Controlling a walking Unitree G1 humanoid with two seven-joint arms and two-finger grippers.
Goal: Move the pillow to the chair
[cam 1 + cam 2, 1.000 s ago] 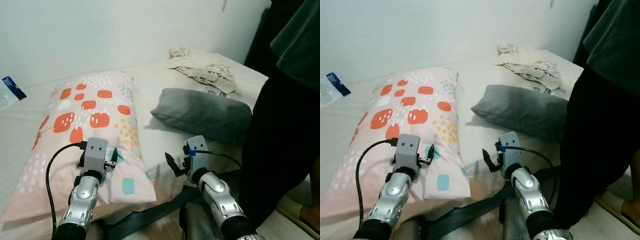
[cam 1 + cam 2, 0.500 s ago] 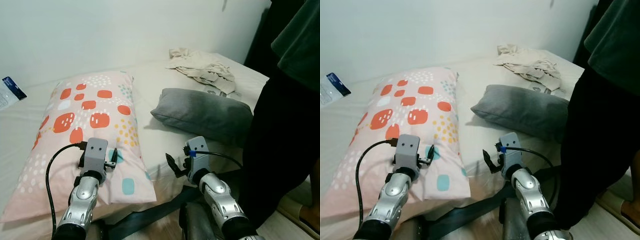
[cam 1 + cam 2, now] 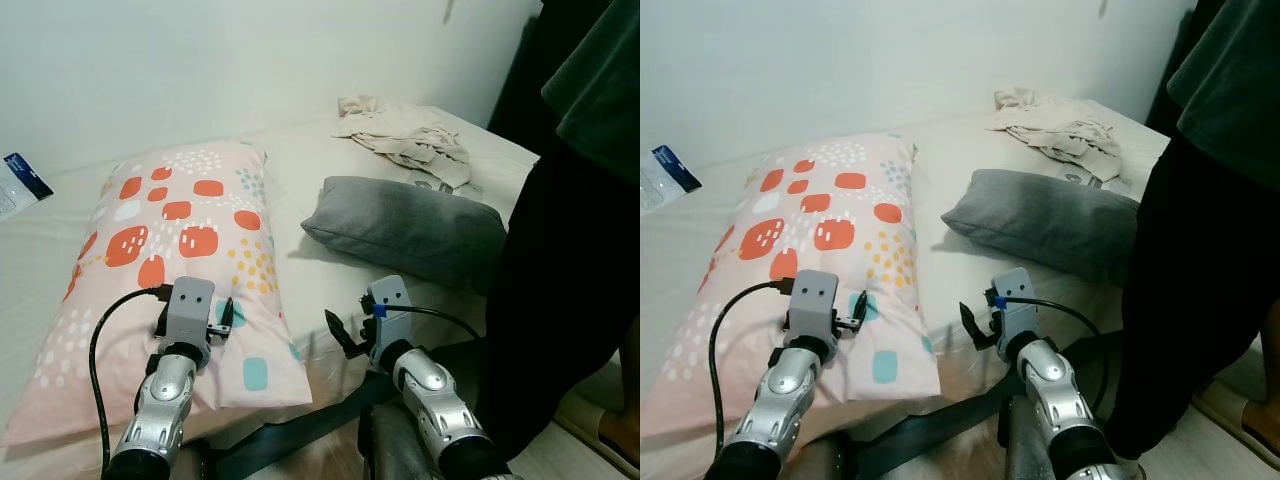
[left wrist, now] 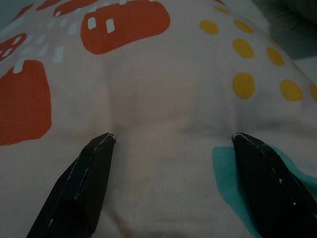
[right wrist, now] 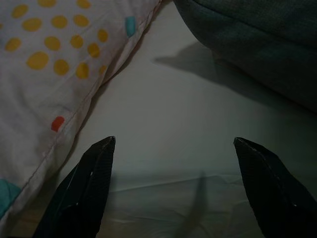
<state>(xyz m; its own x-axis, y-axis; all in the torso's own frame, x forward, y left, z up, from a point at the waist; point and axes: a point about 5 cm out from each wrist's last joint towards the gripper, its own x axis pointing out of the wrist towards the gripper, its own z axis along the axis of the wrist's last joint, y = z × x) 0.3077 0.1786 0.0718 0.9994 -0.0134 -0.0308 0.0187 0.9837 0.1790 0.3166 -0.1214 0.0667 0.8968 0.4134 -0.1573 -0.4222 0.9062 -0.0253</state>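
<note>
A large pink pillow (image 3: 180, 230) with orange, yellow and teal patches lies on the left half of the bed (image 3: 330, 290). My left gripper (image 4: 171, 141) stands open just over the pillow's near end, its fingertips (image 4: 101, 144) resting close to the fabric. A smaller grey pillow (image 3: 410, 225) lies to the right of the pink one. My right gripper (image 5: 173, 144) is open above the bare sheet between the two pillows, close to the bed's front edge and beside the pink pillow's seam.
A person in dark clothes (image 3: 570, 250) stands at the right, close to the bed and my right arm. Crumpled beige cloth (image 3: 400, 130) lies at the bed's far right corner. A blue-and-white packet (image 3: 20, 180) sits at the far left. A wall (image 3: 250, 60) runs behind the bed.
My right gripper has shifted slightly left toward the pink pillow's edge. The left gripper and both pillows have stayed put.
</note>
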